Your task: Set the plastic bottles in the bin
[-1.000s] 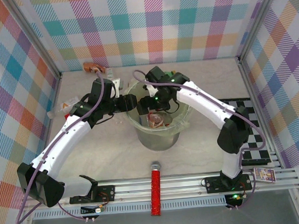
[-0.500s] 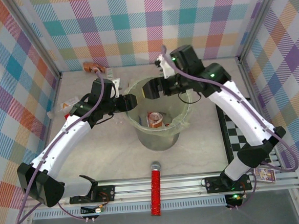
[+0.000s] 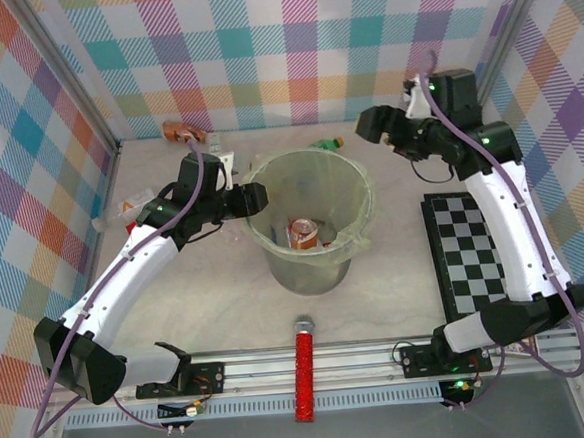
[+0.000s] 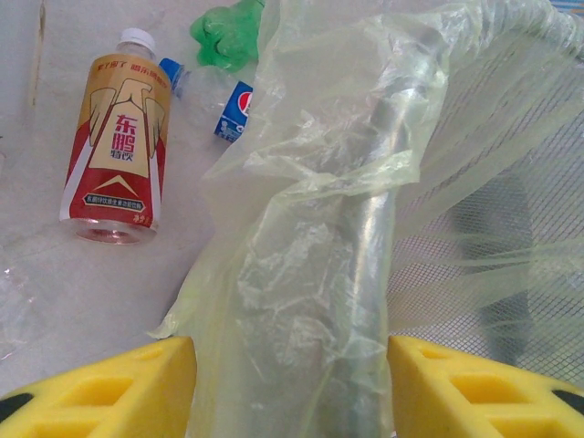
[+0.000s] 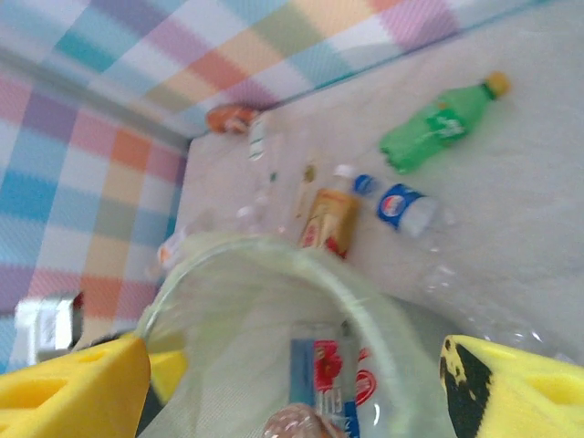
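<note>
My left pincer [image 4: 290, 392] is part open astride the rim of the bin [image 3: 311, 273]. In the left wrist view its yellow fingers [image 4: 109, 388] stand on both sides of the metal edge and the fold of the green bag. My right pincer [image 3: 373, 125] hangs over the desk [image 3: 206, 285] at the upper right of the bin, jaws wide apart and holding nothing.

The green bottle [image 5: 436, 123] lies on the desk behind the bin. In the right wrist view its long axis runs diagonally, with the orange cap pointing to the upper right of the frame. Near it lie the gold-label bottle [image 4: 114, 146], its white cap toward the top of the left wrist frame, and the blue-label bottle [image 5: 401, 205]. A red-and-blue labelled bottle [image 5: 327, 379] lies inside the bin.
</note>
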